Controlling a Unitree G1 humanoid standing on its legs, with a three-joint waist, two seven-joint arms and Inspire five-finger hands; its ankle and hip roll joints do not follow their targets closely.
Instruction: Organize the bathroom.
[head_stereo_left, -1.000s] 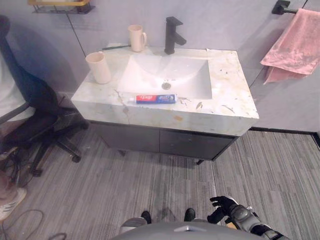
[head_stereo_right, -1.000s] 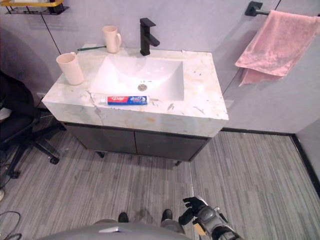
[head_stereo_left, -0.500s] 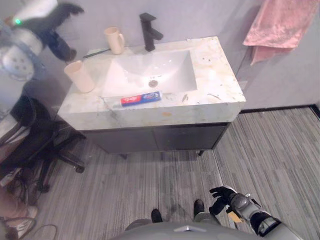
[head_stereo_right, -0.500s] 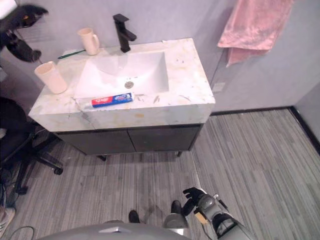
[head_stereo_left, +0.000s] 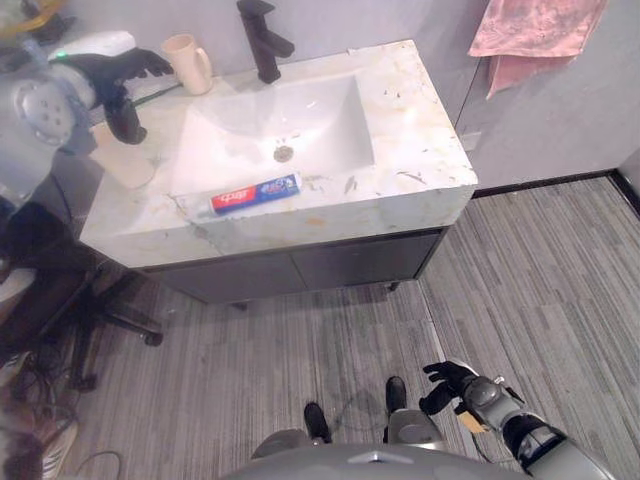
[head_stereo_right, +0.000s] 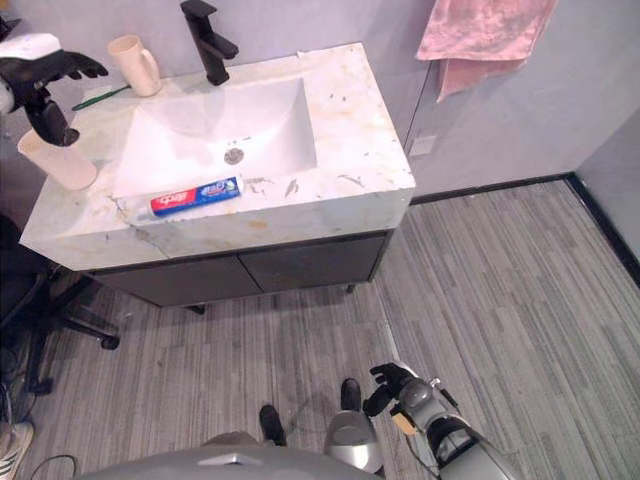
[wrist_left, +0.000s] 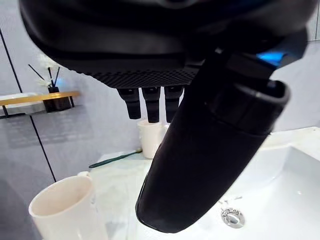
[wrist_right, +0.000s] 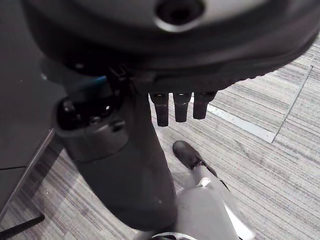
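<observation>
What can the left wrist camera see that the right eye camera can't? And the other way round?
Left wrist view's own: a yellow wall shelf with a small dark pot of sticks.
Right eye view's own: the pink towel, the toothpaste tube, the black tap, and the right hand, open, low over the floor.
Shared: the left hand, open, by the near cup, plus the far cup, the green toothbrush and the sink's drain.

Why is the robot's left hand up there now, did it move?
Yes. The left hand has come in over the counter's left end and now hovers open above the near cup, whereas a second ago it wasn't near the cup.
</observation>
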